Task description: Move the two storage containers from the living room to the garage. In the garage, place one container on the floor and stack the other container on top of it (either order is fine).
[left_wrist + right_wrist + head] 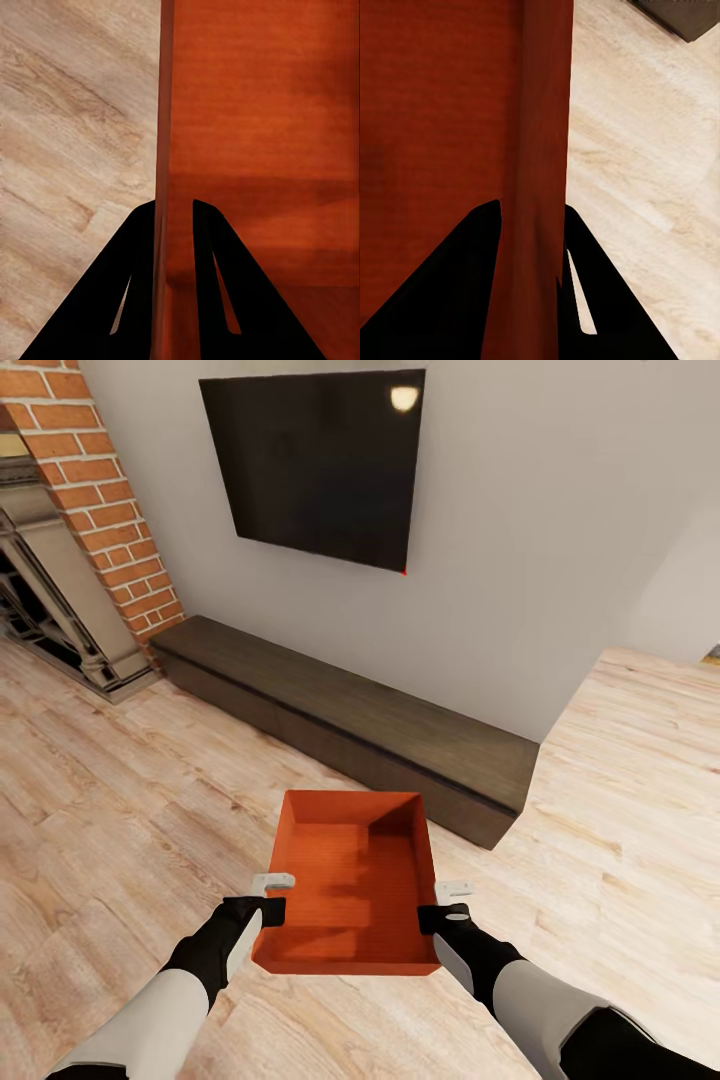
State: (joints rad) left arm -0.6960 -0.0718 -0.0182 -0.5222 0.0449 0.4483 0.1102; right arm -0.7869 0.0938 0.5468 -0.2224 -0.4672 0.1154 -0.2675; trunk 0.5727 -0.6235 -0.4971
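One storage container [350,880] is held above the living room's wood floor [120,830], each thin, seemingly stiff and light side wall clamped by the left end effector [174,214] and right end effector [531,217].

A home living room (plank floor [120,800]): brick fireplace [95,510], wall TV [315,465], low dark cabinet [350,720].
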